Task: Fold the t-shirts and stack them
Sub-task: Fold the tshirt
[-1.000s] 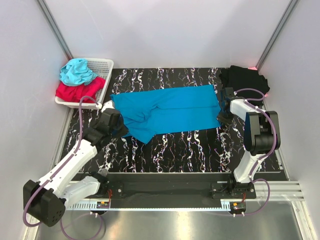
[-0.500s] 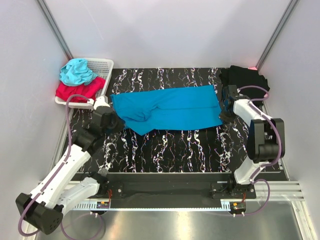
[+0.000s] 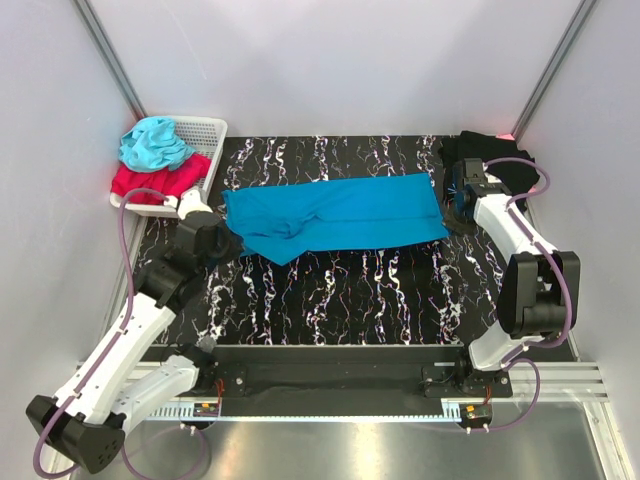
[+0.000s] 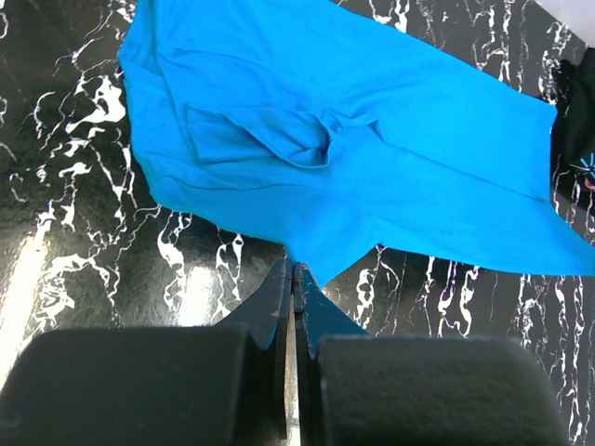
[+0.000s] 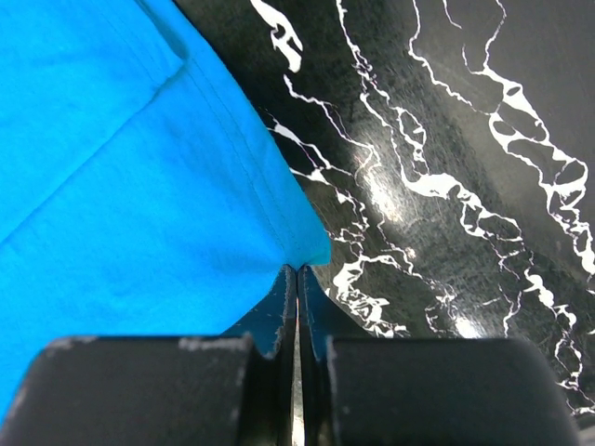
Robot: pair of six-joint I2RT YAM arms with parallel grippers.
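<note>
- Blue t-shirt (image 3: 335, 212): 1 pc, plain, lying across the ctr of the surface (image 3: 350, 290), long side running L to R. Mostly flat; cloth bunched and doubled over toward its L end, w/ a pointed flap on the near edge.
- Left gripper (image 3: 222, 243): at the shirt's near-L edge. Jaws pressed together, no gap; in the wrist view the blue flap's tip runs right into the fingertips (image 4: 279, 283), so pinched on the blue cloth.
- Right gripper (image 3: 455, 212): at the shirt's near-R corner. Jaws closed tight; wrist view shows the hemmed corner ending at the fingertips (image 5: 282, 288), nipped there.
- Black t-shirt (image 3: 495, 160): 1 pc, in a heap at the far-R corner of the surface, just behind the R arm; small pale-blue starburst print shows in the L wrist view.
- Surface: black w/ white marble veining.
- White basket (image 3: 205, 130): far-L corner, holds a turquoise cloth (image 3: 155, 142) on top of a red cloth (image 3: 150, 183), both crumpled.
</note>
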